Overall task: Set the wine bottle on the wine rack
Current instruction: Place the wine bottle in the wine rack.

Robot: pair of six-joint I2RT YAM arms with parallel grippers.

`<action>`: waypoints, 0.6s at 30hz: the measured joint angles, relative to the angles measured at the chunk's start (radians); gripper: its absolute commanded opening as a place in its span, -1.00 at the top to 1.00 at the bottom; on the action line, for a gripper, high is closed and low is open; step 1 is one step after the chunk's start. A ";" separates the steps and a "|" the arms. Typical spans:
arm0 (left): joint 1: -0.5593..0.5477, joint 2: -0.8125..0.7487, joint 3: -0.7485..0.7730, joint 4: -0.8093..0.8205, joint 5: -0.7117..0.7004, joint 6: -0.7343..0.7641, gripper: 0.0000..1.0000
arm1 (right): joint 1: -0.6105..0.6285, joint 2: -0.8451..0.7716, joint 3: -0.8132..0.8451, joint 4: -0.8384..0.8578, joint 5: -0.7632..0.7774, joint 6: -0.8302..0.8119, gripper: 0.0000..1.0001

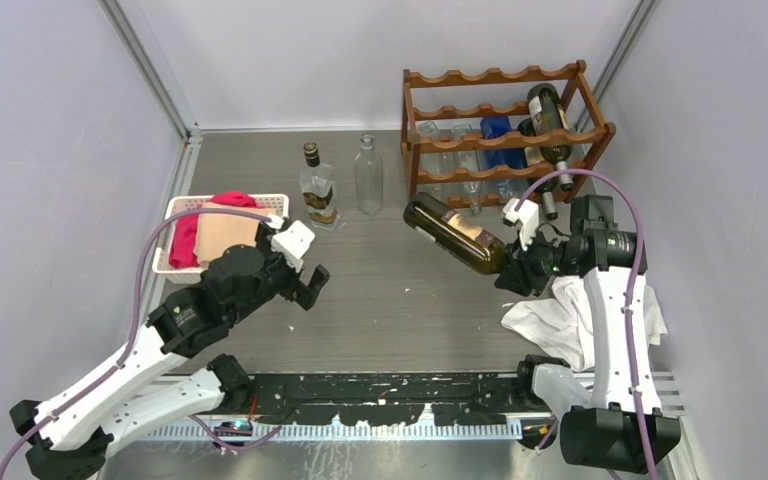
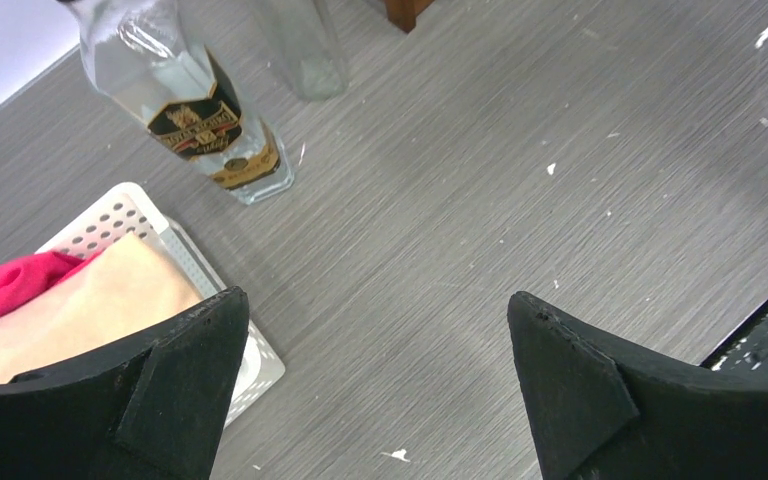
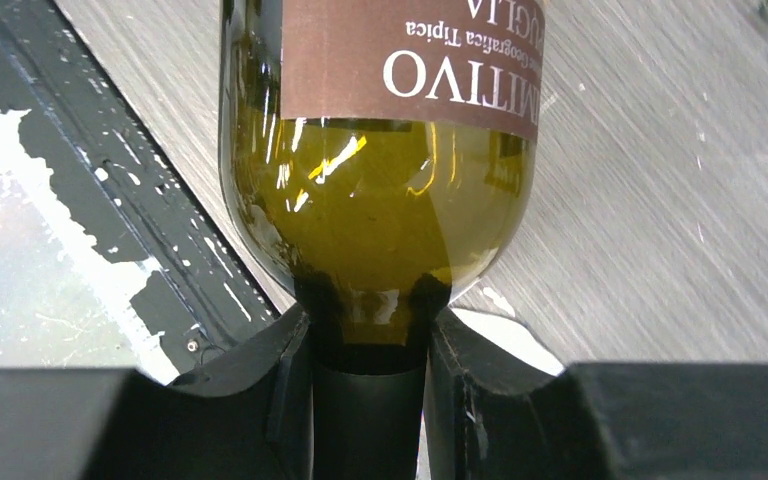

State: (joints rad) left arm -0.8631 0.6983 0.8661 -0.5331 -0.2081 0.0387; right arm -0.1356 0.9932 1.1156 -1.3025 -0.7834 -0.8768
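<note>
Camera above the arms: the wine rack (image 1: 505, 135) stands at the upper right of the frame, against the back wall. Several bottles lie in its tiers, among them a dark bottle (image 1: 550, 125) on the right. The wine bottle (image 1: 457, 234) is outside the rack, just in front of its lower left corner. It lies nearly level, base toward the rack and neck toward the lower right. Whether the base touches the rack cannot be told. The right gripper (image 1: 513, 270) clamps the neck. A white cloth (image 1: 550, 315) lies on the table (image 1: 410, 300) beneath that arm. At centre top, a labelled clear bottle (image 1: 317, 190) and a plain clear bottle (image 1: 367, 178) stand upright, side by side. At the left, a white basket (image 1: 175, 215) holds a red cloth (image 1: 185, 240) and a beige cloth (image 1: 225, 235). The left gripper (image 1: 305, 280) sits just right of the basket.

Left wrist camera: both black fingers (image 2: 180, 390) stand wide apart with only bare table between them. The basket corner is at the lower left and the labelled bottle at the upper left.

Right wrist camera: the jaws stand narrow, pressed on either side of the wine bottle's dark neck. Its olive-green shoulder and brown label fill the upper centre of the frame.
</note>
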 measured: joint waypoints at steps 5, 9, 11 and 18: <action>0.000 -0.008 -0.038 0.002 -0.019 0.016 -0.99 | -0.084 0.009 -0.005 -0.013 0.054 0.011 0.97; 0.000 -0.010 -0.038 0.010 -0.020 0.020 -0.99 | -0.180 0.035 -0.002 -0.038 0.072 -0.024 0.97; 0.000 -0.010 -0.038 0.012 -0.020 0.021 -0.99 | -0.213 0.048 0.007 -0.058 0.085 -0.047 0.97; 0.000 -0.015 -0.038 0.012 -0.020 0.022 -0.99 | -0.338 0.082 0.040 -0.121 0.109 -0.123 0.97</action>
State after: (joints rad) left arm -0.8631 0.6830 0.8280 -0.5213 -0.2279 0.0608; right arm -0.4740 1.0752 1.1561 -1.4235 -0.6746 -0.9997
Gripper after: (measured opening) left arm 0.994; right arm 0.413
